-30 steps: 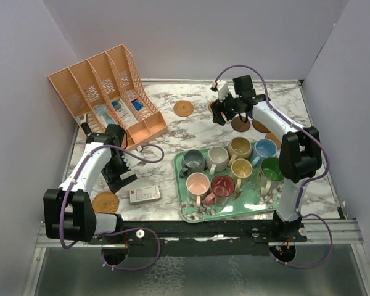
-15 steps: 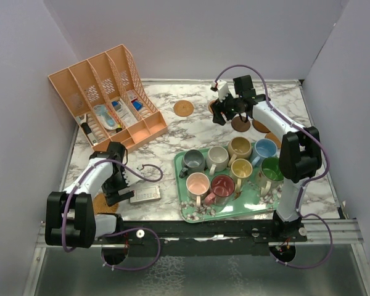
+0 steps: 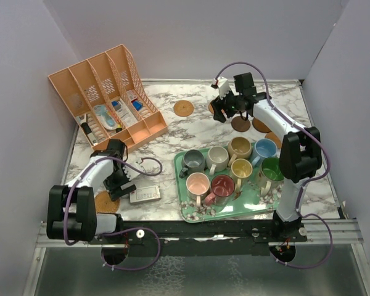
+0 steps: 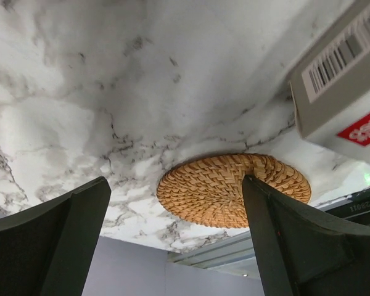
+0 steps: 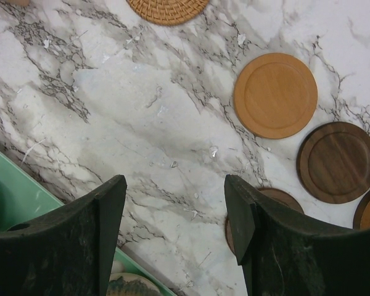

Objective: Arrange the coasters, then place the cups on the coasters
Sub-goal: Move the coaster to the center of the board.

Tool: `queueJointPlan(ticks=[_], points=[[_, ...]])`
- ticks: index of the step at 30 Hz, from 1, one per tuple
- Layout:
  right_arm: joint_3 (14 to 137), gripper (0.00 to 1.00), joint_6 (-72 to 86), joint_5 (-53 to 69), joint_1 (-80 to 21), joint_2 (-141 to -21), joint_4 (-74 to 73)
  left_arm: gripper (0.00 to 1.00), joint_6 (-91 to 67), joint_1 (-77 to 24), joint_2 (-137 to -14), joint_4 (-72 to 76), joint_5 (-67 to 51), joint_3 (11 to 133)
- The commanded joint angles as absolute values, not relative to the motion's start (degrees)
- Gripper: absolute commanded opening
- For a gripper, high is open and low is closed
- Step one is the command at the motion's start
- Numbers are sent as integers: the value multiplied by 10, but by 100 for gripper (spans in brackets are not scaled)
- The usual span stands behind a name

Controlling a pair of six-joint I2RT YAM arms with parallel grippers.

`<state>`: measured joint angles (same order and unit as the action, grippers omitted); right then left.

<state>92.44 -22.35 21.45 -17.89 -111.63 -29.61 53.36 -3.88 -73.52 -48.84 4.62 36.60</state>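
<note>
Near the table's front left lies a woven coaster [image 3: 105,202], beside my left gripper [image 3: 119,184]. In the left wrist view that coaster [image 4: 222,191] lies flat on the marble. My open left gripper [image 4: 174,182] stands over its edge, and the right finger [image 4: 296,240] hides part of it. At the back, my right gripper [image 3: 224,108] hangs open above bare marble [image 5: 174,182]. Around it lie a woven coaster [image 5: 168,8], a light wooden one [image 5: 275,94] and dark ones [image 5: 338,161]. Several cups, among them grey [image 3: 193,161] and green [image 3: 271,168], stand on the tray.
The green floral tray [image 3: 180,182] takes the near middle right; its corner [image 5: 12,185] shows in the right wrist view. A small white box [image 3: 145,194] lies just right of my left gripper. An orange desk organizer [image 3: 108,92] stands at the back left.
My left arm swung toward the near edge and lowered its gripper to the woven coaster beside the box. Its jaws narrowed slightly. The right gripper shifted a little toward the back.
</note>
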Motion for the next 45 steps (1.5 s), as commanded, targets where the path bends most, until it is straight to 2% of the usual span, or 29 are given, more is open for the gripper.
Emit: queueJointPlan(ticks=[1, 9, 22, 30, 38, 45], points=[[951, 65, -227, 198, -178, -1114, -303, 90, 475, -39, -785, -368, -66, 400], [952, 65, -237, 238, -178, -1132, -316, 82, 402, -56, -877, -338, -124, 502], [959, 65, -293, 276, -185, -1186, -363, 80, 350, -147, -1026, -305, -122, 674], [1010, 64, -299, 304, -194, -1223, -402, 79, 332, -155, -1067, -292, -123, 747], [994, 64, -331, 265, -200, -1213, -407, 81, 365, -115, -1060, -453, -148, 841], [975, 64, -355, 229, -226, -1204, -405, 82, 418, -90, -1037, -570, -89, 783]])
